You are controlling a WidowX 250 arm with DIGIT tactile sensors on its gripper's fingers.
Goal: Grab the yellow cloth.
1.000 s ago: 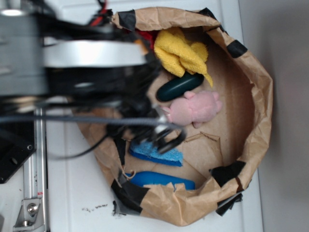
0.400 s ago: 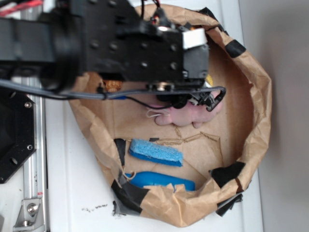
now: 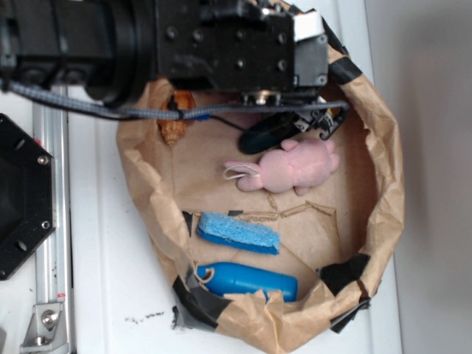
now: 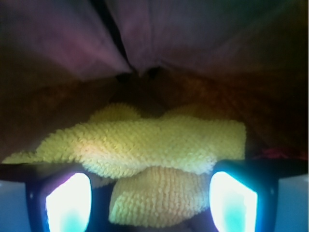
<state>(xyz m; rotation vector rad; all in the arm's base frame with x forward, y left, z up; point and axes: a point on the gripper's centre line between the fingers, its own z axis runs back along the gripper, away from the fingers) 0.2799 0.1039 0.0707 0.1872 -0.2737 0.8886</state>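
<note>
Wrist view, nearest first: tool (image 4: pixel 150 193) has both fingers (image 4: pixel 67 203) spread wide apart, nothing clamped, one either side of the lower frame. Between them and just ahead sits the yellow cloth (image 4: pixel 154 145), a bunched fuzzy terry heap, a rounded fold low in the middle and a wider flap lying across behind it. Beyond that, dark creased bag wall.

Exterior view: the arm covers the far end of the brown paper bag (image 3: pixel 383 184) on the white bench (image 3: pixel 96 295), so the cloth is hidden there; it lies under the tool at that end. In the bag: blue tube (image 3: pixel 247 280) by the near rim, blue sponge (image 3: pixel 237 233), pink plush bunny (image 3: pixel 287 168) mid-floor, dark oval object (image 3: pixel 262 136) just beside the tool.

Handling, as judgement: light, soft, limp, not fragile, not slippery thanks to the pile. It'll sag and drape when lifted. Best bite is the raised central fold between the fingers; pinch deep into the bulk, not a thin edge.
</note>
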